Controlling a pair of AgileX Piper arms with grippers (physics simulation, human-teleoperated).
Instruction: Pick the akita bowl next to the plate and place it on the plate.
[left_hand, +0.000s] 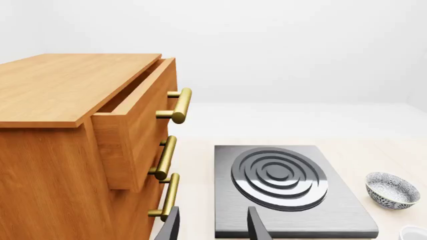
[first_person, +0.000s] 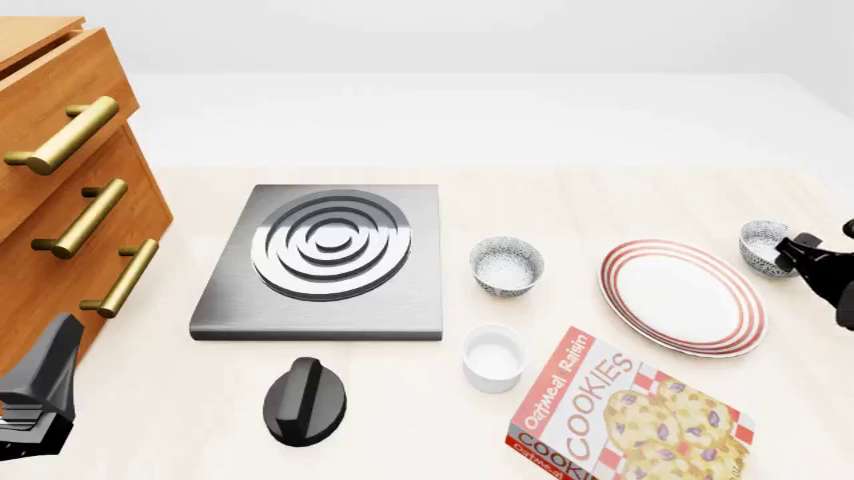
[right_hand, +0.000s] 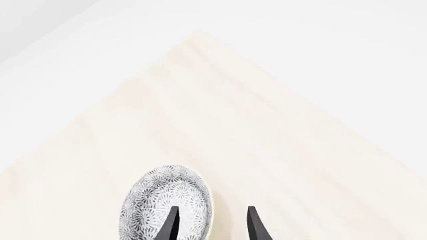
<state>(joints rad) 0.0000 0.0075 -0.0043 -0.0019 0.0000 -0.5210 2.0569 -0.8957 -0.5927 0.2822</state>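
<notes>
Speckled akita bowl (first_person: 765, 247), empty, on pale wooden counter (first_person: 601, 200) just right of red-ringed plate (first_person: 682, 296). Right gripper (right_hand: 211, 222) spread, one finger over its rim. Left gripper (left_hand: 212, 225) spread, empty.

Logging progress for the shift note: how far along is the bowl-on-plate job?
Nothing is placed yet: the plate is bare. In hand: the right gripper is open at the bowl beside the plate, one finger over its rim, not closed on it. Left: grip, lift, set it on the plate. The left gripper sits open near the drawers.
</notes>
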